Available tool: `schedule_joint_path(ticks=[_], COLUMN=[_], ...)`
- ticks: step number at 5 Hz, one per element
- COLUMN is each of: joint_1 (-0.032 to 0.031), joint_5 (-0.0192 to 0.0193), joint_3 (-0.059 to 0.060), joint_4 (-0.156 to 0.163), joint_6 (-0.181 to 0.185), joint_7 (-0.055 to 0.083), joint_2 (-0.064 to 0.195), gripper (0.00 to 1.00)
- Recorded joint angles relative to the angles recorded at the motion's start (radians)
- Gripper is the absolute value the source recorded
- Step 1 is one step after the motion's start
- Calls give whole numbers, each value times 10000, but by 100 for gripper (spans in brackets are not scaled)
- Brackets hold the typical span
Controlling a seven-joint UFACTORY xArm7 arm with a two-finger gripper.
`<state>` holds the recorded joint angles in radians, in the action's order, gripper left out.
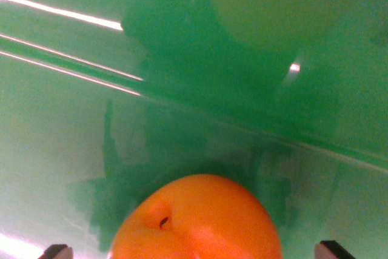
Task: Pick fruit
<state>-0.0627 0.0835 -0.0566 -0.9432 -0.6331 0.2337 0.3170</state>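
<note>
green tray interior, orange fruit between wide-set fingertips

glossy green plastic [54, 150] fills the wrist view, with ridges and bright light streaks across the upper left, consistent with the stepped wall or rim of a tray or bin.

the orange fruit [197, 219] sits at the bottom centre of the view, resting on the green surface, its stem dimple turned toward the camera and slightly to the wrist view's left. its lower part is cut off by the frame edge.

the gripper [195, 252] shows only as two dark fingertips at the bottom corners, one on each side of the fruit. the jaws stand spread wide, with clear green visible between each tip and the fruit; nothing is held. this placement reads as a straddling approach, centred for a closing grasp.

a blurred yellow-green rounded shape [273, 4] lies at the upper right, well apart from the orange; possibly another fruit, not certain.
</note>
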Motion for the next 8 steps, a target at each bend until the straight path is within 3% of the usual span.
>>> schedule_joint_path(ticks=[1,2,7,8], joint_1=[0,0,-1,-3], joint_5=[0,0,-3,-7], joint_3=[0,0,1,3], joint_4=[0,0,-86,-193], joint_6=[0,0,-153,-343], joint_7=[0,0,9,21], joint_2=[0,0,-67,-151], gripper=[0,100,100,100])
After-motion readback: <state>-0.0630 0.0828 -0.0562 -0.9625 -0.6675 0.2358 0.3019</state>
